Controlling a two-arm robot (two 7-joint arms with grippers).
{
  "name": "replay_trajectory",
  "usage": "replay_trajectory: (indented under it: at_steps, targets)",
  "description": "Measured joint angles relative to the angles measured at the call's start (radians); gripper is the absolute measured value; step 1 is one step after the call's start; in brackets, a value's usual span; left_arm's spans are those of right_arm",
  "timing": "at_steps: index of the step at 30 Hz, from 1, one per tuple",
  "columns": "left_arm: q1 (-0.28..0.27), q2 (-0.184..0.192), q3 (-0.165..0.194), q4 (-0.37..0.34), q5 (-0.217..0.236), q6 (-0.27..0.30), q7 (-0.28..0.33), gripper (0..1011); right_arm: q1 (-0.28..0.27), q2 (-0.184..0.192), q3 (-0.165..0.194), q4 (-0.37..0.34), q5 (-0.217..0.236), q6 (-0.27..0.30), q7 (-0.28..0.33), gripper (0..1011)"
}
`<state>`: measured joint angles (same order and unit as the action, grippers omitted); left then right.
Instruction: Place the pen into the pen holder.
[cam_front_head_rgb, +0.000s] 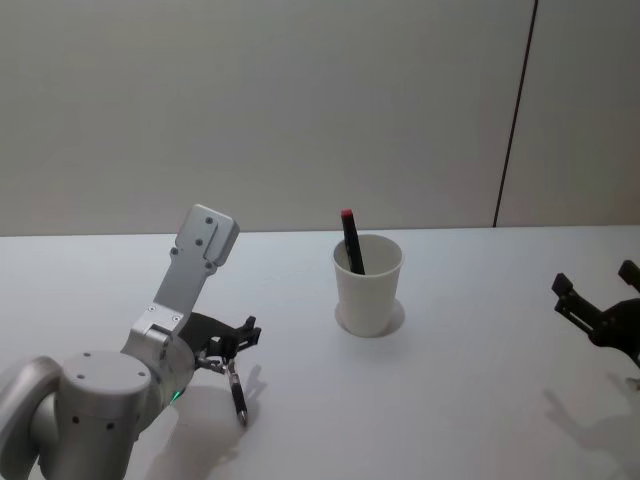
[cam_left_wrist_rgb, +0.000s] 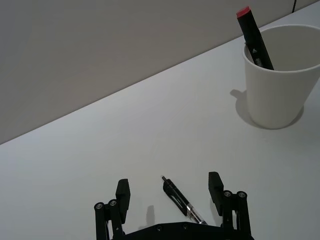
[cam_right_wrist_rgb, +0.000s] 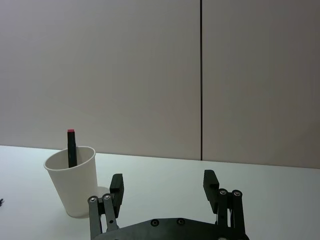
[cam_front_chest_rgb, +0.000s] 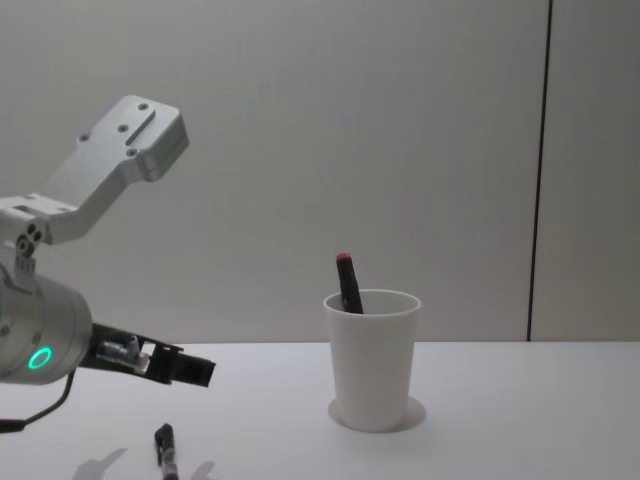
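- While both grippers hang off it, the white table (cam_front_head_rgb: 480, 400) carries just a cup and a pen, with a plain grey wall behind.
- Left arm (cam_front_head_rgb: 95, 400): reaches forward low on the robot's left, a green light on its body, wrist angled down toward the tabletop.
- Cup (cam_front_head_rgb: 368, 285): white paper, upright, near table centre and well to the right of the left gripper. Also seen from the left wrist (cam_left_wrist_rgb: 280, 85), the right wrist (cam_right_wrist_rgb: 75, 185) and the chest (cam_front_chest_rgb: 372, 360).
- Right gripper (cam_front_head_rgb: 596, 280): far right edge of the table, well apart from the cup. Fingers spread wide, nothing between them (cam_right_wrist_rgb: 163, 179).
- Left gripper (cam_front_head_rgb: 238, 348): just above the table, directly over the pen. Fingers wide apart (cam_left_wrist_rgb: 168, 181), one on each side of the pen, neither touching it.
- Marker (cam_front_head_rgb: 352, 240): black with a red cap, standing tilted in the cup against the far rim, cap above the rim (cam_left_wrist_rgb: 254, 37) (cam_right_wrist_rgb: 71, 147) (cam_front_chest_rgb: 348, 282).
- Pen (cam_front_head_rgb: 237, 392): dark and slim, lying flat on the table, outside the cup and well to its left. The left wrist view shows it between the spread fingers (cam_left_wrist_rgb: 182, 202); the chest view shows it below the gripper (cam_front_chest_rgb: 165, 445).
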<state>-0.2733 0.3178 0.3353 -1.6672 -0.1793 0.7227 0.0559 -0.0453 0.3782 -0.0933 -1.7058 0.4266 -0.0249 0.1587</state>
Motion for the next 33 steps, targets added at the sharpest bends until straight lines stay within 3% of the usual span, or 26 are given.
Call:
replay_trajectory:
  at_steps: [13,33]
  targets:
    - [-0.010,-0.028,-0.006,0.016,-0.017,0.066,0.003,1004,0.000,0.000,0.000,0.000,0.000,0.000,0.000,1002]
    - [-0.015,-0.058,-0.013,0.043,-0.012,0.121,0.019,1004,0.000,0.000,0.000,0.000,0.000,0.000,0.000,1002]
